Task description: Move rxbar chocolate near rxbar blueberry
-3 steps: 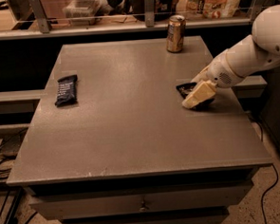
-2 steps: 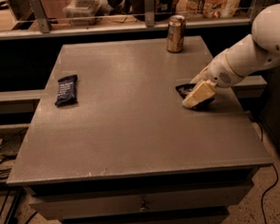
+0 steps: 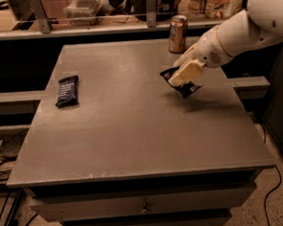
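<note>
One second on, lifted: black-wrapped flat rxbar chocolate (image 3: 189, 88) off the grey rectangular table (image 3: 133, 134), tilted, pinched in the cream two-finger gripper (image 3: 183, 75) right of centre, a little left of the earlier resting spot. Closed firmly on the wrapper, by the look. Still well apart from the navy-wrapped flat rxbar blueberry (image 3: 67, 90) at far left. Grasp done, then; carry leftward left to do, clear of the bronze metal can (image 3: 177, 34) behind.
</note>
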### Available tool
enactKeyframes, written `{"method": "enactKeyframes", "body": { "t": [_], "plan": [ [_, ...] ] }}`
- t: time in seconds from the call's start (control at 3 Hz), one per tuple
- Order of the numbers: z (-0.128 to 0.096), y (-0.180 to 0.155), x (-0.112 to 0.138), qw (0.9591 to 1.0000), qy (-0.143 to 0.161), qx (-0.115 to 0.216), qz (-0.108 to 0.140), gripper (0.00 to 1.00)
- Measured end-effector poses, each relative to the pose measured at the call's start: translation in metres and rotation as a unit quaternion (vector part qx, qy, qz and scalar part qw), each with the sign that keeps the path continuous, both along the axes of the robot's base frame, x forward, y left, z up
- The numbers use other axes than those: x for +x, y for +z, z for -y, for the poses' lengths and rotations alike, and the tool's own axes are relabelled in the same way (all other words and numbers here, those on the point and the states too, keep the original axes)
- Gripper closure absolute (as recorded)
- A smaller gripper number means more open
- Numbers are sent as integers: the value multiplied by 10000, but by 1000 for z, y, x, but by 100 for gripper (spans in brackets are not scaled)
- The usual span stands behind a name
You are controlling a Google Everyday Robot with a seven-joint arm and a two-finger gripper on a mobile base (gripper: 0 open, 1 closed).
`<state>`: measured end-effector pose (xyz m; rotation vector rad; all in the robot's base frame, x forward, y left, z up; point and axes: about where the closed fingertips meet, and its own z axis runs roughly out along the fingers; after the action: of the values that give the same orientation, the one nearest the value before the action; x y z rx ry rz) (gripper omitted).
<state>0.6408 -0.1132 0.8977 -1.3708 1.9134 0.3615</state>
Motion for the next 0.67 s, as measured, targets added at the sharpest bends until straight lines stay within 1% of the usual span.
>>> {"method": "enactKeyframes", "body": {
  "t": [0.33, 0.67],
  "plan": [
    [-34, 37, 9, 9981, 415, 281, 356, 100],
    [-89, 76, 15, 9884, 1021, 889, 687, 100]
  ]
}}
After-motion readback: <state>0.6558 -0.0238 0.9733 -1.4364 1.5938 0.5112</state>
